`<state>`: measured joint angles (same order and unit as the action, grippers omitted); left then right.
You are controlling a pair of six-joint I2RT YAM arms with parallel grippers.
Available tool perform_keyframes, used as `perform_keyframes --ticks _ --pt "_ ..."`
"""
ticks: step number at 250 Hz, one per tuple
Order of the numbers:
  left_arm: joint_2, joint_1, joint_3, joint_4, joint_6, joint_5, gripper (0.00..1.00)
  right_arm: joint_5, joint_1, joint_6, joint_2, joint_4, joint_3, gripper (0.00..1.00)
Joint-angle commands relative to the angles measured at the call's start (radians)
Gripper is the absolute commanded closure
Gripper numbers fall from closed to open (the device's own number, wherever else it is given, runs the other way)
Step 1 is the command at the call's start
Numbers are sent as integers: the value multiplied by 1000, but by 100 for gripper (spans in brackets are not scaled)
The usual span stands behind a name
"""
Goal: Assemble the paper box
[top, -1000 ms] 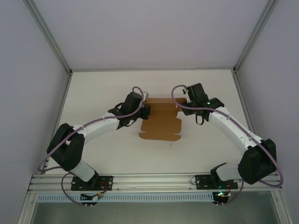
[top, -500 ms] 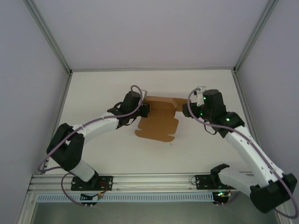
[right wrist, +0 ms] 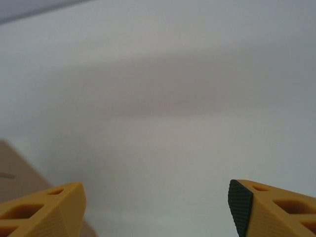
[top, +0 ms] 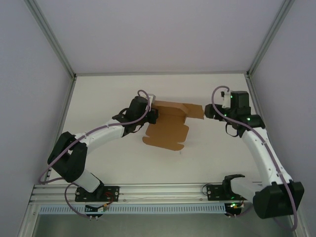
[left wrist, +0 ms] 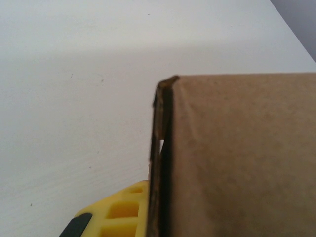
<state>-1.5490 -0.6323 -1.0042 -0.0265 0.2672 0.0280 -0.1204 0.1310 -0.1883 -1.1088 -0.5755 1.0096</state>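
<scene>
The paper box (top: 168,129) is a brown kraft sheet, partly folded, lying mid-table with a flap reaching right at its far edge. My left gripper (top: 154,116) is shut on its left side wall; in the left wrist view the folded cardboard (left wrist: 237,158) stands on edge right against one yellow finger (left wrist: 121,210). My right gripper (top: 207,111) sits just right of the far flap, clear of it, jaws open. In the right wrist view its fingers (right wrist: 42,210) stand wide apart over bare table, with a corner of cardboard (right wrist: 17,170) at the lower left.
The white table (top: 113,163) is walled by grey panels and aluminium posts. A metal rail (top: 163,190) carrying both arm bases runs along the near edge. Both arms arch inward from the sides.
My right gripper let go of the box's far flap, opened and drew back to the right. The flap now lies unfolded to the right. The left gripper kept its grip.
</scene>
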Motion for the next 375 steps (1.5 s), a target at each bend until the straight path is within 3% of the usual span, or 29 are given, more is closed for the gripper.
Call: perform_keyframes --ticks 1,37,58,140,211,229,254,280,331,375 --pt "20 6 -3 -10 -12 8 100 -318 14 62 -24 77 -12 26" --pt "6 6 -15 -1 -3 -18 100 -531 46 70 -41 135 -50 31" --pt "-3 5 -22 2 -1 -20 100 -566 88 64 -52 166 -65 32" --pt "-13 5 -38 14 7 -15 100 -419 216 19 -164 264 -40 39" --pt "-18 3 -44 50 -15 -2 100 -123 312 109 -162 318 -66 38" --pt "-22 3 -53 74 -21 1 100 -140 330 184 -163 321 -75 35" --pt "-23 2 -56 92 -26 10 100 -254 335 256 -163 335 -96 30" --pt "-20 1 -47 100 -31 -6 100 -296 335 258 -158 360 -118 28" --pt "-68 2 -14 66 -28 -86 100 -252 335 164 -173 388 -198 38" --pt "-86 1 -10 40 -13 -45 100 -300 334 162 -167 446 -278 40"
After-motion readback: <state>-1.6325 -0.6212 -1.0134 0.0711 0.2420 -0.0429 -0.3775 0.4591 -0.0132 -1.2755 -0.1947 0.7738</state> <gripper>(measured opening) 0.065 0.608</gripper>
